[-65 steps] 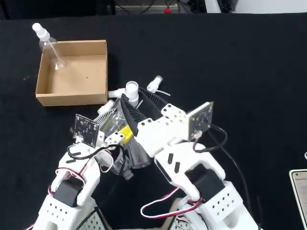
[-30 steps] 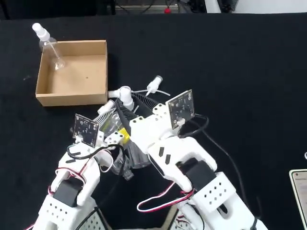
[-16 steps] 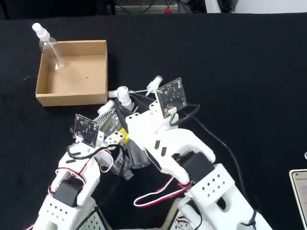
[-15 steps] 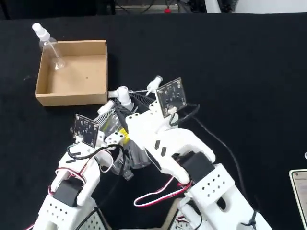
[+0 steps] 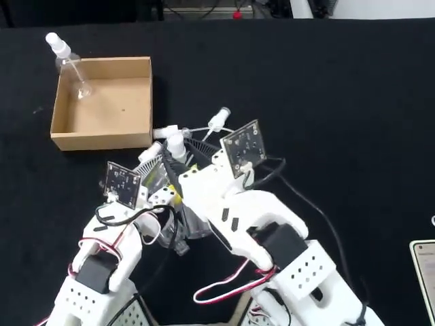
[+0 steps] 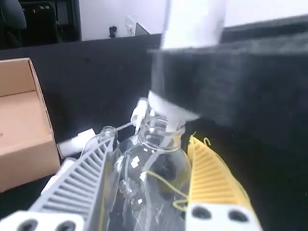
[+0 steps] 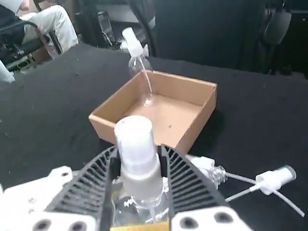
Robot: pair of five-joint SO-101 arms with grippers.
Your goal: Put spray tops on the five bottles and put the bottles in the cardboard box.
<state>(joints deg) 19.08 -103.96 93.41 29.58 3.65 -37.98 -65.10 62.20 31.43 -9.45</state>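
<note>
The left gripper (image 6: 150,144) clamps the bottle (image 6: 155,169). The right gripper (image 7: 138,161) pinches a spray top (image 7: 134,132) on its neck, near the cardboard box (image 5: 102,140) corner. Open table (image 5: 340,102) lies to the right.

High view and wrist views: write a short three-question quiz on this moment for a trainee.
1. True or false: a capped bottle is in the cardboard box.
2. The right tool grips: A a spray top, B a cable, C nothing.
3. Fill in: the left tool holds a clear ____.
Key: 1 true; 2 A; 3 bottle.
</note>
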